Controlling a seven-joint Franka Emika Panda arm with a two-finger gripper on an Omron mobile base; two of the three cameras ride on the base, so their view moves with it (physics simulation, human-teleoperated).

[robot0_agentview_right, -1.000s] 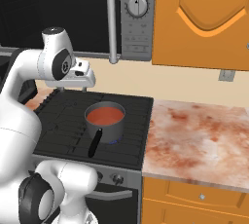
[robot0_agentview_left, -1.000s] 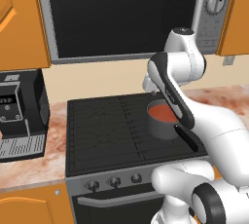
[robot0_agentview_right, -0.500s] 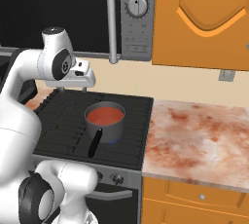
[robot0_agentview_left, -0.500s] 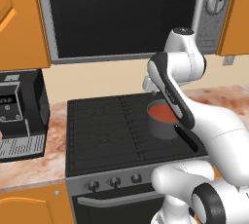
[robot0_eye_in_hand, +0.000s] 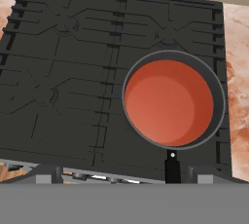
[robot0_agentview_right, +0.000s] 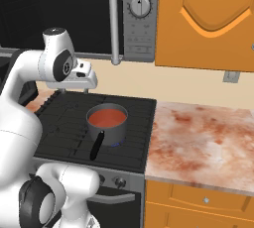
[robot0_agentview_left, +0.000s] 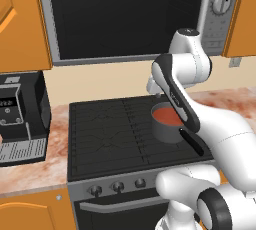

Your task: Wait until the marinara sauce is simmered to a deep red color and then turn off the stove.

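Marinara sauce (robot0_eye_in_hand: 168,103) is sitting orange-red in the saucepan (robot0_agentview_right: 107,125) on the stove (robot0_agentview_left: 110,129). Above it, the claw (robot0_agentview_right: 79,89) is hanging, touching nothing; its spread cannot be told.

Even bright rendered light, sharp focus (no blur), faint soft shadows

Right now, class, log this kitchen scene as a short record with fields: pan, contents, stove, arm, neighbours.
pan: grey saucepan on the stove's right side, black handle toward the front
contents: marinara sauce, orange-red, flat surface
stove: black cooktop, knobs along front panel
arm: gripper raised above the stove, touching nothing
neighbours: microwave above, coffee machine left
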